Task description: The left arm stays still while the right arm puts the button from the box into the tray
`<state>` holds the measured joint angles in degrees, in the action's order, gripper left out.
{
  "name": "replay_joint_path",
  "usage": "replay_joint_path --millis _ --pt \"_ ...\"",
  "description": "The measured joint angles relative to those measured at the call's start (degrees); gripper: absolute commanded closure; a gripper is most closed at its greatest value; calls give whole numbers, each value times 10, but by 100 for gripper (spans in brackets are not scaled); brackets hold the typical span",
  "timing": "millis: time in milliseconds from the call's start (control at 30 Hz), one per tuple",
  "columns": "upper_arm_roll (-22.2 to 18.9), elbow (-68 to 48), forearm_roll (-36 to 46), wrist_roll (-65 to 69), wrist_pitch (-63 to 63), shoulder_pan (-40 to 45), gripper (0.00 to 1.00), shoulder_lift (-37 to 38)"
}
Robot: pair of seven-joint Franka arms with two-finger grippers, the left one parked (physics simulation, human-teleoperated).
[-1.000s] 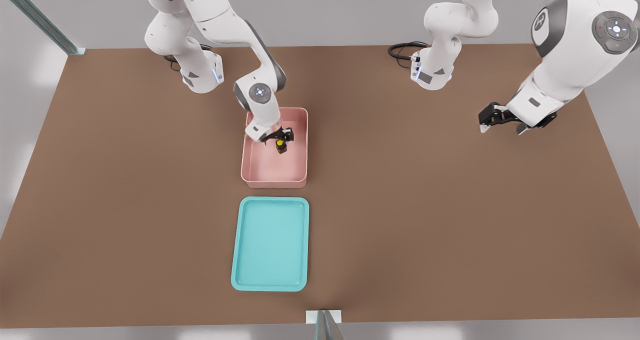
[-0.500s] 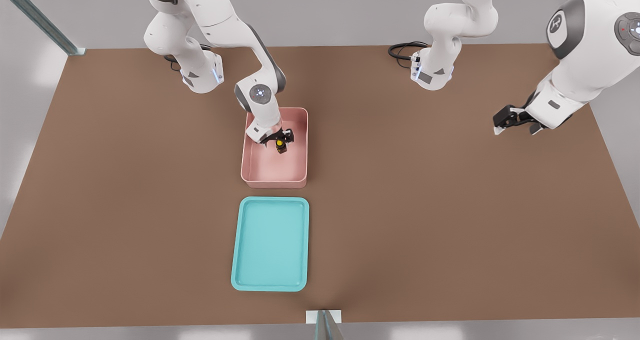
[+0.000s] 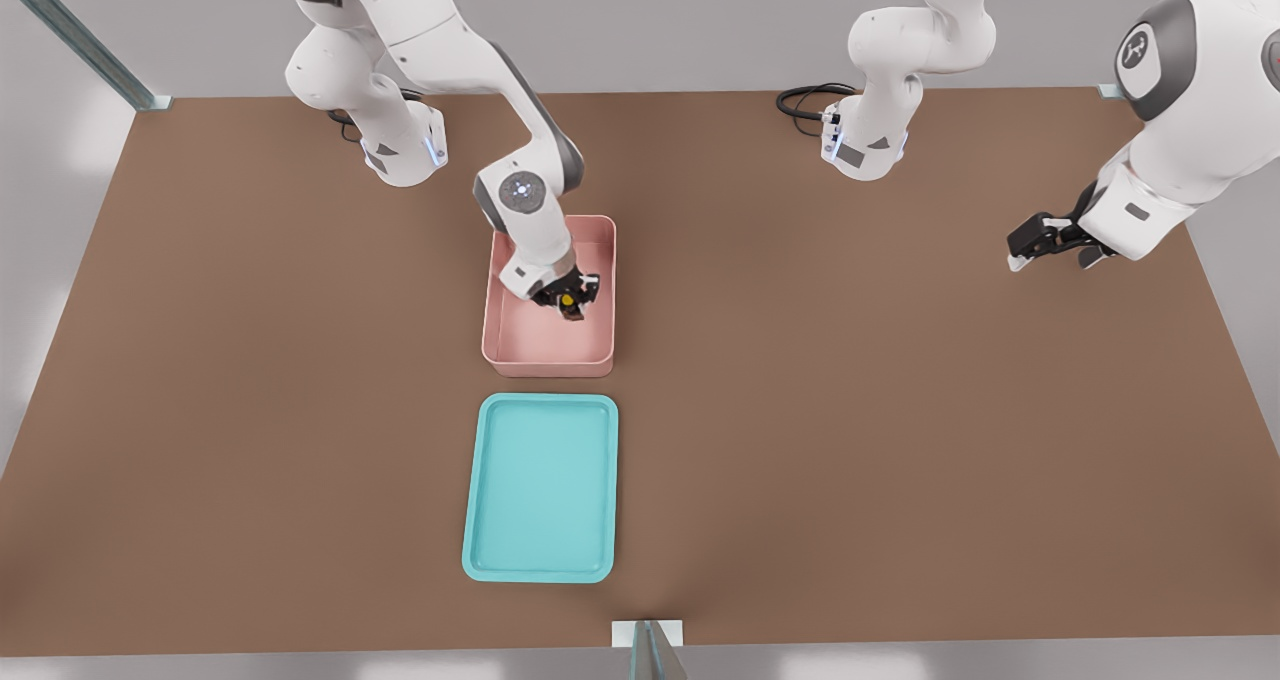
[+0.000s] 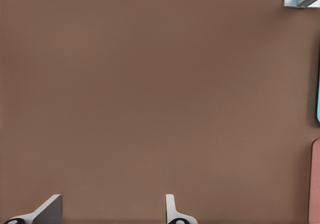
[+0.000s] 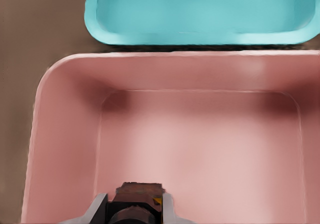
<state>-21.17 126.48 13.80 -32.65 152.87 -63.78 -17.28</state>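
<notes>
Pink box (image 3: 548, 330) holding the gripper (image 3: 570, 301), fingers (image 5: 98, 207) clamped on the button (image 3: 568, 303) inside the box. Lift stage, by the look of it. Next: raise clear of the wall, carry over to the tray (image 3: 540, 487), lower, release.

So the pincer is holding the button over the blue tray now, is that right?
Not quite: the pincer holds the button over the pink box, as the front view shows. The blue tray holds nothing.
</notes>
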Motion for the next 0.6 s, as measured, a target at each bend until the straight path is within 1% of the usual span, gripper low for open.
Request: replay_joint_path --millis 100,167,233,333,467,500,533,600 --pt "-5 -116 1 17 -73 49 53 -13" --pt "-6 -204 4 36 -118 98 53 -51" --pt "-3 -317 14 57 -162 141 53 -117" --pt "-1 -470 49 97 -207 205 54 -239" --pt "0 -548 88 155 -239 249 54 -316" --pt "0 -563 94 167 -245 253 3 -326" --pt "0 -577 98 178 -252 256 0 -331" --pt "0 -591 104 198 -264 260 0 -337"
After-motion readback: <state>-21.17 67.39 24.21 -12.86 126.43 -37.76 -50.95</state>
